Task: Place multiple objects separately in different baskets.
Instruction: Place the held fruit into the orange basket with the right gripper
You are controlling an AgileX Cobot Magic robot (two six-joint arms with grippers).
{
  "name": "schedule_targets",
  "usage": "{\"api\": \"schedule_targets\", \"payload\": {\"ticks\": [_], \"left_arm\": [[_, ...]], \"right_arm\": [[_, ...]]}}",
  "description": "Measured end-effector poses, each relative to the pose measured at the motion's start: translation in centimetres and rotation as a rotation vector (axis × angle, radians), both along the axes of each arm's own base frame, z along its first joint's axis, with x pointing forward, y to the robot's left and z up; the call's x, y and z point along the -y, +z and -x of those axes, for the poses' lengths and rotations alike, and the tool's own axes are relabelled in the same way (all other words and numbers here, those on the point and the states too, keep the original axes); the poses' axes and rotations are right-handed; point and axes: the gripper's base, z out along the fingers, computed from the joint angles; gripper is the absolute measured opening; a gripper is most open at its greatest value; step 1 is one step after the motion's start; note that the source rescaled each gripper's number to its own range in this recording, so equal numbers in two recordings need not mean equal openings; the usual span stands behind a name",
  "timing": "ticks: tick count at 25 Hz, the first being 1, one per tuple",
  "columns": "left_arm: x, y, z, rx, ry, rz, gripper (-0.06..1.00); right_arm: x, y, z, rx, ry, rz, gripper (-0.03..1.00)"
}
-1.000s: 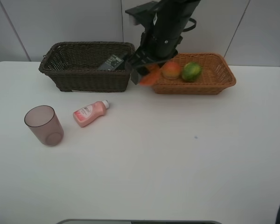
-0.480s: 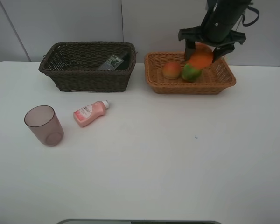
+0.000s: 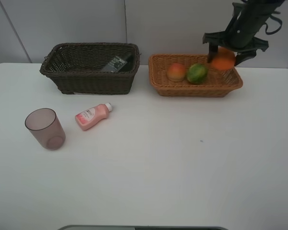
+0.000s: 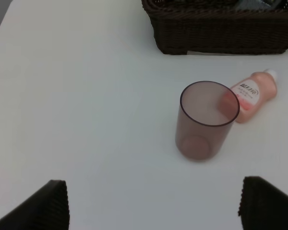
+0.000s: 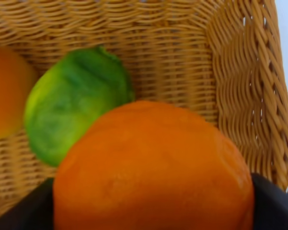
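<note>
Well, the right end effector grips the orange in half-spread jaws above the tan basket, near its right end; released from that height, it might bounce over the rim. The left end effector hangs wide open, empty.
</note>
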Motion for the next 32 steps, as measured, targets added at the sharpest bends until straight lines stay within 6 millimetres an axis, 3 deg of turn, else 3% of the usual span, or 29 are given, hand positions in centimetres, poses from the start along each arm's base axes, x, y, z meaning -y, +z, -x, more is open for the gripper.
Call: {"api": "schedule_targets", "payload": {"ticks": [7,14,21,23,27,32], "left_arm": [[0.0,0.0,0.0,0.000,0.000,0.000,0.92],[0.0,0.0,0.0,0.000,0.000,0.000,0.92],[0.0,0.0,0.0,0.000,0.000,0.000,0.92],[0.0,0.0,0.0,0.000,0.000,0.000,0.92],[0.0,0.0,0.0,0.000,0.000,0.000,0.92],[0.0,0.0,0.0,0.000,0.000,0.000,0.92]], "right_arm": [[0.1,-1.6,-0.7,0.011,0.015,0.019,0.65],[0.0,-3.7,-0.1,0.021,0.029,0.011,0.65],[0.0,-3.9,-0.1,0.023,0.031,0.010,0.65],[0.1,-3.9,0.0,0.020,0.033,0.016,0.69],[0.3,-3.9,0.1,-0.001,0.043,0.051,0.93],[0.4,-2.7,0.5,0.010,0.042,0.057,1.00]]}}
